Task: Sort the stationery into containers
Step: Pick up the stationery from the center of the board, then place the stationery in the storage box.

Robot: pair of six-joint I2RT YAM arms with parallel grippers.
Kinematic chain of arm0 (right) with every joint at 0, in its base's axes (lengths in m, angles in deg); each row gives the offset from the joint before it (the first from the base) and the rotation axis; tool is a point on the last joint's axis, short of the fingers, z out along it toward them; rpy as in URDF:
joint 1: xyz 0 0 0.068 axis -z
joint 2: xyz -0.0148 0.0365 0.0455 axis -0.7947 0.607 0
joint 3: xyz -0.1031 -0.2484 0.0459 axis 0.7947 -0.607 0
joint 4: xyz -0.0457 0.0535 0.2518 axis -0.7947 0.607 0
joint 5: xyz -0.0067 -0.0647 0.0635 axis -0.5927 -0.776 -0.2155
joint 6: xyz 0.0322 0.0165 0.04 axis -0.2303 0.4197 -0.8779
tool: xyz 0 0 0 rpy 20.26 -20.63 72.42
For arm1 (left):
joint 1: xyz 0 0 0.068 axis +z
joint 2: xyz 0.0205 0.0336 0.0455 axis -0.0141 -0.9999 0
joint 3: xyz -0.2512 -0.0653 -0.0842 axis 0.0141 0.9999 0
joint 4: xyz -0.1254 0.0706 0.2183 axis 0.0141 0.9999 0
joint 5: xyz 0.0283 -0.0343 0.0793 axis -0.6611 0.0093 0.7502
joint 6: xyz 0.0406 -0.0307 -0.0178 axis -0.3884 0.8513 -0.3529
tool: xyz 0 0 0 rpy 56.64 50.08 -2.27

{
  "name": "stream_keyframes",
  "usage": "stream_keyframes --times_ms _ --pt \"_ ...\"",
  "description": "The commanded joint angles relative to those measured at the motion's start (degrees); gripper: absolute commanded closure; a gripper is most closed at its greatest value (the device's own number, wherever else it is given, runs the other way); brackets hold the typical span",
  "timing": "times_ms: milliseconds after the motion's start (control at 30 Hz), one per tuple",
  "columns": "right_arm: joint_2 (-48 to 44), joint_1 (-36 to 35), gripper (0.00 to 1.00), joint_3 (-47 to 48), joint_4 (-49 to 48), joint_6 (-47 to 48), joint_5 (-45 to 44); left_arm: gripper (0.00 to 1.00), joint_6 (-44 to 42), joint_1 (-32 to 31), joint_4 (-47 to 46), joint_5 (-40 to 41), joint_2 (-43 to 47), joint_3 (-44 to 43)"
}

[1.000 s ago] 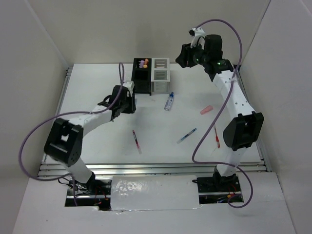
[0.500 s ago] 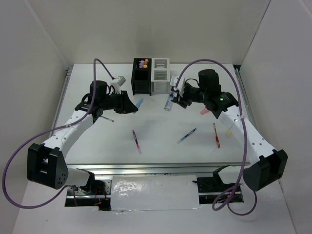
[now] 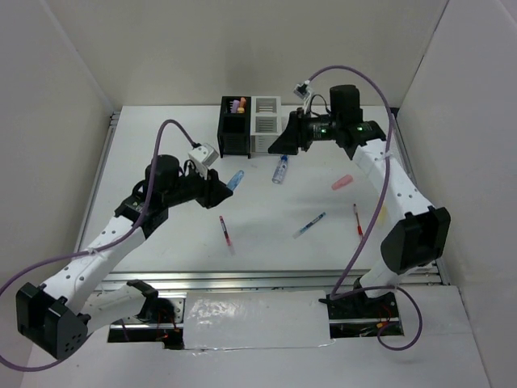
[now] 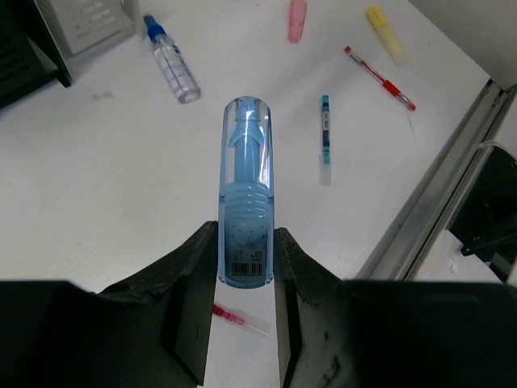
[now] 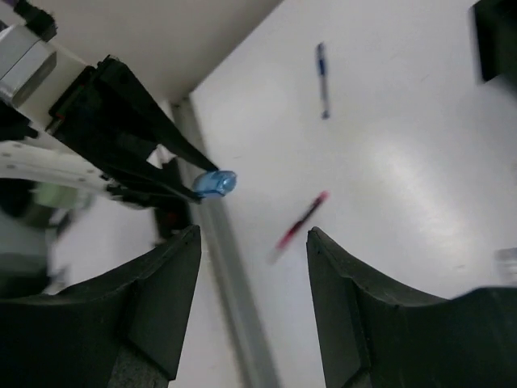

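Observation:
My left gripper (image 3: 220, 191) is shut on a stubby blue marker (image 3: 234, 179), held above the table in front of the black box (image 3: 235, 135); in the left wrist view the marker (image 4: 246, 194) sticks out between the fingers (image 4: 203, 250). My right gripper (image 3: 276, 146) is open and empty, in the air beside the white box (image 3: 266, 128), above the clear blue-capped tube (image 3: 280, 170). Markers stand in the black box. On the table lie a pink marker (image 3: 342, 182), a blue pen (image 3: 309, 225) and two red pens (image 3: 225, 234) (image 3: 358, 222).
The left wrist view also shows a yellow marker (image 4: 386, 34) near the table's right metal rail (image 4: 436, 202). The right wrist view shows the left gripper with the blue marker (image 5: 215, 183), a red pen (image 5: 300, 222) and a blue pen (image 5: 322, 77). White walls enclose the table.
My left gripper has risen with the blue marker still in it. My right gripper has moved across toward the white box.

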Motion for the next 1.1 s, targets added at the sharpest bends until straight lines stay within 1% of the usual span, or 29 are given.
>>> stream_keyframes --times_ms 0,67,133,200,267,400,667,800,867,967,1000,1067 --pt "0.6 -1.9 0.38 -3.7 -6.5 -23.1 10.5 1.00 -5.8 -2.5 -4.6 7.0 2.7 0.8" --pt "0.9 -3.6 0.34 -5.4 -9.4 -27.2 12.1 1.00 -6.8 -4.0 -5.3 9.2 3.2 0.7" --pt "0.9 -5.3 0.31 -6.0 -9.6 -28.2 12.0 1.00 -7.8 -5.4 -5.6 10.6 3.4 0.5" --pt "1.3 -6.1 0.24 -6.2 -10.4 -29.2 13.0 1.00 -9.1 -6.9 -5.9 11.6 3.5 0.1" --pt "1.9 -6.8 0.22 -6.7 -11.8 -30.8 13.8 1.00 -10.1 -7.8 -6.2 13.4 3.3 -0.1" --pt "2.8 -7.6 0.23 -7.0 -11.7 -31.4 13.5 1.00 -10.7 -10.3 -7.1 15.0 3.2 -0.4" --pt "5.0 -8.7 0.26 -6.7 -10.8 -30.1 12.4 1.00 -10.8 -12.4 -7.9 16.2 2.6 -1.7" --pt "5.4 -10.0 0.30 -6.0 -9.6 -28.6 11.6 1.00 -10.9 -13.3 -8.0 16.6 2.3 -2.3" --pt "5.6 -10.4 0.35 -6.0 -9.6 -28.5 11.4 1.00 -10.9 -13.7 -10.0 17.3 2.1 -2.3" --pt "5.8 -10.5 0.45 -6.3 -9.6 -28.5 10.9 1.00 -10.9 -13.9 -10.1 17.7 2.0 -2.0" --pt "5.9 -10.5 0.51 -6.4 -9.4 -28.3 10.6 1.00 -10.8 -13.9 -10.4 18.2 2.0 -1.9" --pt "6.0 -10.6 0.54 -6.7 -9.5 -28.5 10.7 1.00 -10.8 -13.9 -10.7 18.8 2.2 -1.7"
